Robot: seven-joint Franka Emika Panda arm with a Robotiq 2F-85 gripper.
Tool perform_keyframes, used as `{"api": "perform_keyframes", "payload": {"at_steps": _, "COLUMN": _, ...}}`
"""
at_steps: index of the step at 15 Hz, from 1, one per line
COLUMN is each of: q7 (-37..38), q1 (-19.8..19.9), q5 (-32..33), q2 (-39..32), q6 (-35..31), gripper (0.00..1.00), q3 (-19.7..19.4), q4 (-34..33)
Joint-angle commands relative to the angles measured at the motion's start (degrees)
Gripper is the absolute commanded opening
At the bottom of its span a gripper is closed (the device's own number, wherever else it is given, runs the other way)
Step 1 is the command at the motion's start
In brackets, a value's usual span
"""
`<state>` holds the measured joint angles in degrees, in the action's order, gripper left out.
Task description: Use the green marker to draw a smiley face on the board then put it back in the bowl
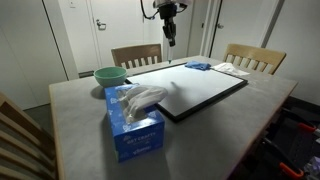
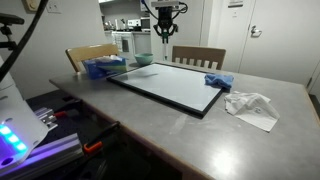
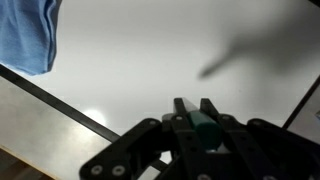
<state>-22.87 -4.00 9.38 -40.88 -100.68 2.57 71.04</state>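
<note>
In the wrist view my gripper is shut on the green marker, which sits upright between the two fingers. Below it lies the board, white and unmarked where it shows, with the marker's shadow on it. In both exterior views the gripper hangs well above the far part of the board. The pale-green bowl stands on the table beside the board's far corner, apart from the gripper.
A blue tissue box stands by the board. A blue cloth lies at the board's edge, with crumpled white paper beyond. Wooden chairs line the table.
</note>
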Motion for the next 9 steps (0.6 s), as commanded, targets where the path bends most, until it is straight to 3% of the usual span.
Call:
{"api": "perform_keyframes", "payload": {"at_steps": 1, "q7": 4.1, "q1": 2.6, "q5": -6.1, "q2": 2.7, "q6": -6.7, "gripper": 0.05, "q3": 2.2, "q4": 5.5}}
{"api": "perform_keyframes", "payload": {"at_steps": 9, "q7": 24.6, "q1": -3.9, "q5": -2.7, "q2": 10.0, "q6": -19.0, "gripper": 0.05, "q3": -0.3, "q4": 20.1}}
